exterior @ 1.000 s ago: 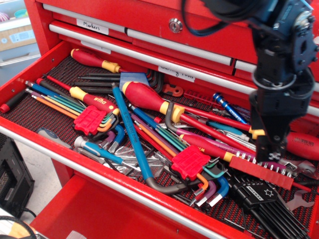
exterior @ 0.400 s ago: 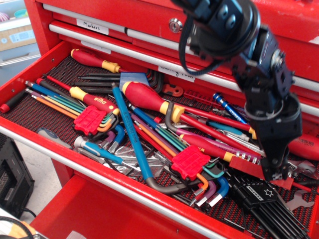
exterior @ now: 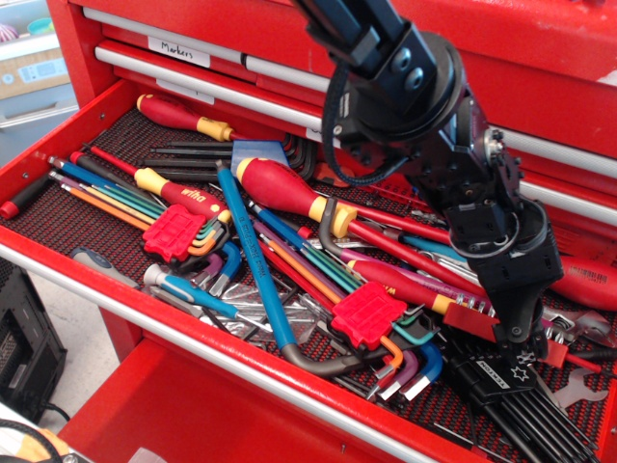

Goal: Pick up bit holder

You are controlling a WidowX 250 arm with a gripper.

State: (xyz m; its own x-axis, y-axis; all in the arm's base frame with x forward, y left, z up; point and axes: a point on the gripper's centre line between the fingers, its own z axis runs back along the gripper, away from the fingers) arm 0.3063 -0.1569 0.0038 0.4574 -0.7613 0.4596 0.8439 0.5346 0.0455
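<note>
- Gripper [exterior: 522,340] sits low at the right end of the open red drawer [exterior: 58,145], its black body reaching down from the upper middle of the view.
- Bit holder [exterior: 472,319]: we see only the left stretch of the long red bar, lying flat just right of the red hex-key clip [exterior: 367,315]; the gripper covers its middle.
- Red sliver [exterior: 555,354] shows just right of the fingers; we take it for the bar's far end.
- Fingertips come down right at the bar, on or around it; we cannot tell whether they are spread or clamped, the tips being hidden by the gripper body.
- Black hex-key clip with a star mark [exterior: 505,372] lies just below the gripper, touching or nearly so.
- Second red hex-key clip [exterior: 174,232] with fanned coloured keys sits well apart at left.
- Large red-and-yellow screwdriver [exterior: 282,187] lies diagonally mid-drawer, a blue-handled tool [exterior: 254,262] beside it.
- Drawer label reading "Markers" [exterior: 177,50] above, top left.
</note>
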